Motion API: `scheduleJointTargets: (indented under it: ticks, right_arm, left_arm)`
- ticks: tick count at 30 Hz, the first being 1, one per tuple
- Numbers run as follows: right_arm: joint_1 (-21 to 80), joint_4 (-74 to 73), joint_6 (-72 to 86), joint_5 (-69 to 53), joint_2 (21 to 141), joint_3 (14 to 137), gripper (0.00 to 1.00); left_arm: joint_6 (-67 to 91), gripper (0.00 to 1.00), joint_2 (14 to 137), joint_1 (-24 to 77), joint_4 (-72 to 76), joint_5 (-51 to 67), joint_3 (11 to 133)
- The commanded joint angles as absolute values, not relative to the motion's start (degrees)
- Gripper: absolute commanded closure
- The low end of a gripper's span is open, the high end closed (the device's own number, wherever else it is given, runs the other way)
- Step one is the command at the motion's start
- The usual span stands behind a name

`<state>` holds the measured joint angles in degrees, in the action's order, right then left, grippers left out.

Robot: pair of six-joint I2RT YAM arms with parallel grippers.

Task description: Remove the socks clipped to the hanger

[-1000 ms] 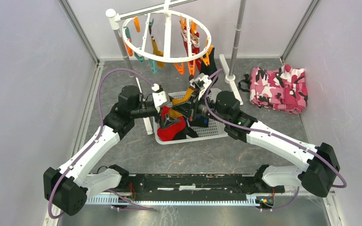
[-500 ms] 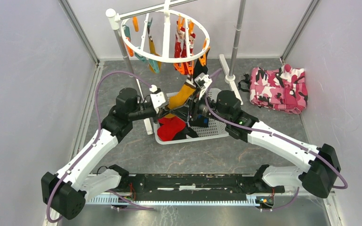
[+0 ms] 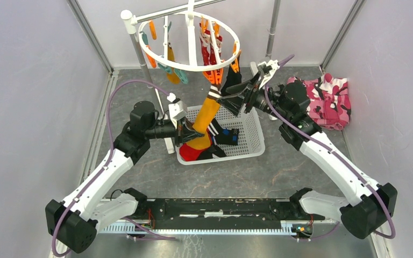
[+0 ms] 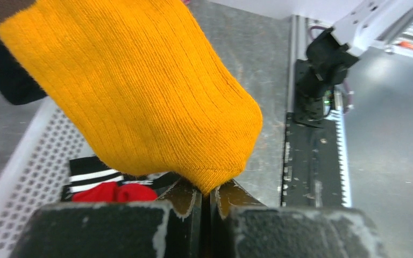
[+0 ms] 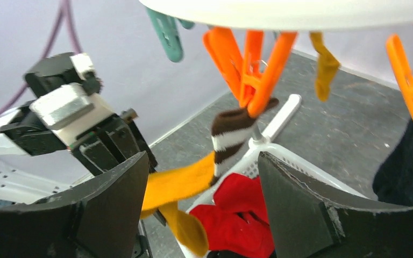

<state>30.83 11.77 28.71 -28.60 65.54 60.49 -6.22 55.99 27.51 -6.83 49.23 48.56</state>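
The round white hanger (image 3: 189,68) hangs at the back with orange and teal clips. A mustard-yellow sock (image 3: 206,115) with a brown-and-white striped cuff (image 5: 229,134) runs taut from an orange clip (image 5: 250,75) down to my left gripper (image 3: 187,136). That gripper is shut on the sock's heel. My right gripper (image 5: 204,183) is open just below the clip, its jaws wide on either side of the cuff without touching it. Red socks (image 3: 209,45), a second mustard sock (image 3: 172,67) and a black sock (image 5: 408,161) hang from other clips.
A white perforated basket (image 3: 250,137) under the hanger holds red socks (image 5: 239,217) and a black striped one (image 3: 225,135). The hanger's stand poles (image 3: 140,54) rise at the back. A pink camouflage cloth (image 3: 320,99) lies at the right.
My left gripper shut on the mustard sock's heel. My right gripper opened and rose from the basket to the clip.
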Motion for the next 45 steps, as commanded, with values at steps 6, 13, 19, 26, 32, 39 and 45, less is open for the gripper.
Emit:
scheduleJointTargets:
  ticks: [6, 13, 19, 26, 32, 39, 45]
  right_arm:
    - [29.96, 21.07, 34.99, -39.52, 69.76, 63.22, 0.21]
    - [30.03, 15.43, 30.30, -34.03, 67.27, 61.49, 0.36]
    - [32.04, 14.06, 30.07, -31.07, 68.32, 62.70, 0.69]
    - [38.12, 8.00, 26.29, -22.89, 70.98, 66.44, 0.92]
    - [38.75, 9.08, 27.33, -19.55, 70.82, 66.74, 1.00]
    - [38.76, 8.25, 26.29, -19.17, 71.01, 68.35, 0.99]
    - [38.24, -1.70, 18.44, -6.27, 65.50, 63.18, 0.31]
  left_arm:
    - [2.87, 0.98, 56.52, 27.69, -4.39, 59.70, 49.73]
    - [-2.91, 0.98, 55.58, 27.60, -7.49, 58.21, 50.11]
    - [-7.11, 0.69, 55.50, 27.66, -9.42, 53.95, 50.72]
    - [-7.53, 0.66, 54.93, 27.64, -7.50, 47.69, 51.08]
    - [-4.71, 0.04, 54.76, 27.62, -5.33, 43.04, 50.87]
    - [-2.86, 0.00, 58.17, 27.64, 0.66, 37.87, 52.82]
    - [-2.63, 0.00, 58.33, 27.47, 2.00, 37.98, 53.10]
